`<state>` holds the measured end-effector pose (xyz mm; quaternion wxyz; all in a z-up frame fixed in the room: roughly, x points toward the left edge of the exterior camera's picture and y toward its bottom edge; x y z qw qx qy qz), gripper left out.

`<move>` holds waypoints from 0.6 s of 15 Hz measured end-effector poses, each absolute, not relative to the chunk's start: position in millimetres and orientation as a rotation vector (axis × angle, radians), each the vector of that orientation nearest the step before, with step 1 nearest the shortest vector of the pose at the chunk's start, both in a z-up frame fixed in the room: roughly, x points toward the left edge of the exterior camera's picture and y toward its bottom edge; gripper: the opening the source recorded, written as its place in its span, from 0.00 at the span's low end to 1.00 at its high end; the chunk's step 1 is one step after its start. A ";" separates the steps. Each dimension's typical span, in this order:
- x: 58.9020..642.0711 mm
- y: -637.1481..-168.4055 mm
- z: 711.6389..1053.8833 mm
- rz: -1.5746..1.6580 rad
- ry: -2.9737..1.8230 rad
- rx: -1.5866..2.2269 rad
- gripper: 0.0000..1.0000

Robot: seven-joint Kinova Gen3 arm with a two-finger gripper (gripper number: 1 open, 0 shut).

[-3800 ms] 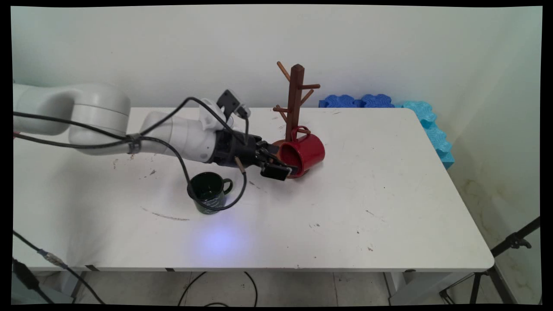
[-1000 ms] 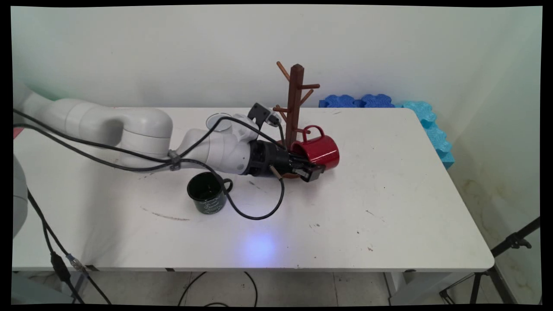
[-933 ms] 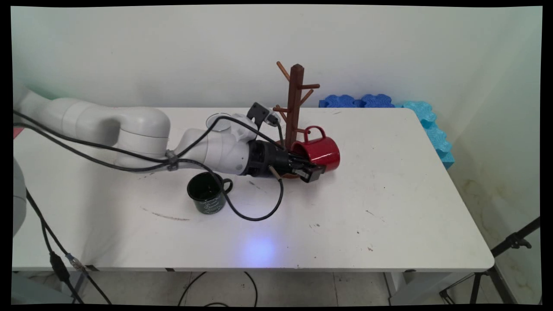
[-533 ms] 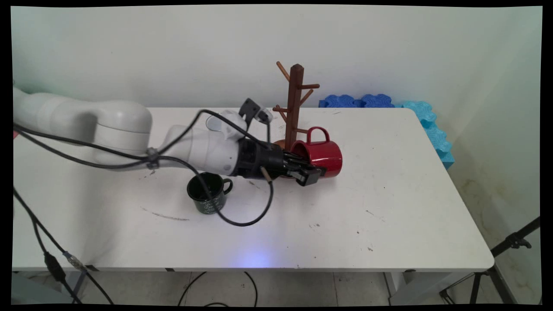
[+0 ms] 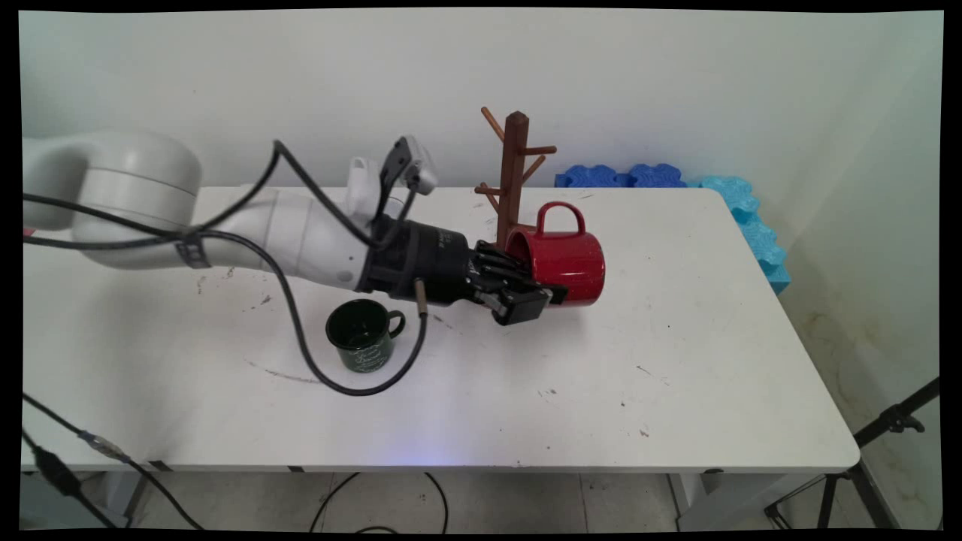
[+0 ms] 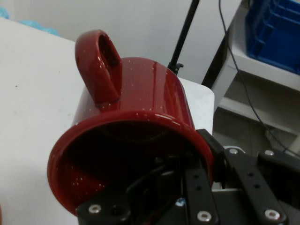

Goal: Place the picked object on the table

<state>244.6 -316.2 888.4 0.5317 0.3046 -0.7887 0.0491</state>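
Clamping the rim of a stiff, glossy red enamel mug (image 5: pixel 560 257), the pincer (image 5: pixel 535 294) holds it sideways beside the wooden mug tree (image 5: pixel 513 176).

The arm (image 5: pixel 225 225) is built of smooth, rounded white links ending in a black cylindrical wrist section, with a small white-and-black module mounted on top near the wrist. Black cables (image 5: pixel 301 330) run along the arm, are strapped to it by a dark band, and hang below it in a loop. The gripper (image 5: pixel 535 294) is black, with a ribbed linkage of jointed bars fastened by round silver screws (image 6: pixel 204 216).
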 end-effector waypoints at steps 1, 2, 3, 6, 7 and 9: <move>248.4 -313.0 890.8 0.145 -1.912 0.724 0.00; 255.1 -311.7 890.5 0.185 -1.955 0.743 0.00; 260.2 -311.0 890.2 0.211 -1.984 0.758 0.00; 290.4 -309.2 894.5 0.303 -2.082 0.817 0.00; 300.0 -309.6 897.3 0.318 -2.100 0.830 0.00; 320.5 -312.0 906.4 0.337 -2.128 0.845 0.00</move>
